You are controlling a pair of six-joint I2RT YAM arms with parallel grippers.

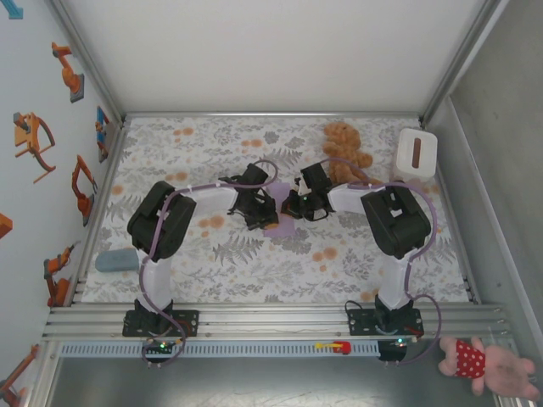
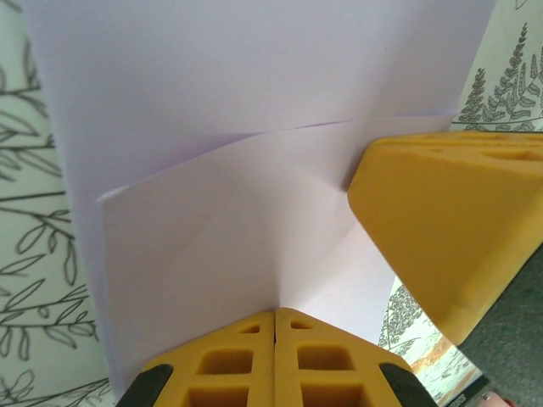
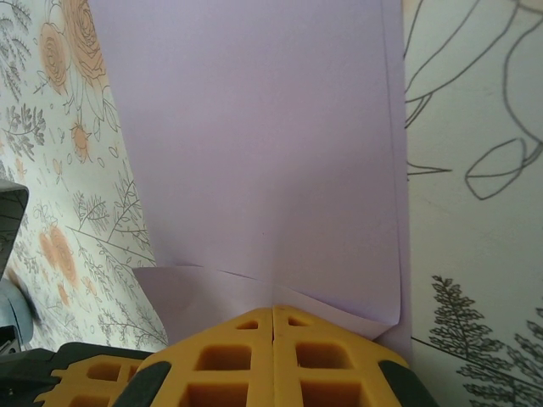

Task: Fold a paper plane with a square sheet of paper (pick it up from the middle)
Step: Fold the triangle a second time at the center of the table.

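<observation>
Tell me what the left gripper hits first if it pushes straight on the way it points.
The lavender paper: the shut left gripper points straight at its folded surface, seemingly touching it. The right gripper's yellow finger sits to one side, probably outside that line, though depth is unclear.

- Brown teddy bear (image 1: 344, 151): lying on its back near the far edge of the table, taken as landmark.
- Floral tablecloth (image 1: 170, 153): spread under the bear and across the whole table, grey leaves and orange blossoms on white.
- White rectangular box (image 1: 417, 153): just right of the bear, close but apart, brown slot on top.
- Blue-grey lump (image 1: 116, 259): well apart from the bear, nearer and far to its left, at the cloth's left edge.
- Aluminium rail (image 1: 271, 322): along the near table edge, well nearer than the bear.
- Small red and yellow piece (image 1: 333, 346): straight nearer than the bear, just beyond the rail.
- Pink plush toy in red dotted cloth (image 1: 492, 366): off the table, nearer than the bear and to its right.
- Orange robot-arm stickers (image 1: 34, 140): on the wall far left of the bear.
</observation>
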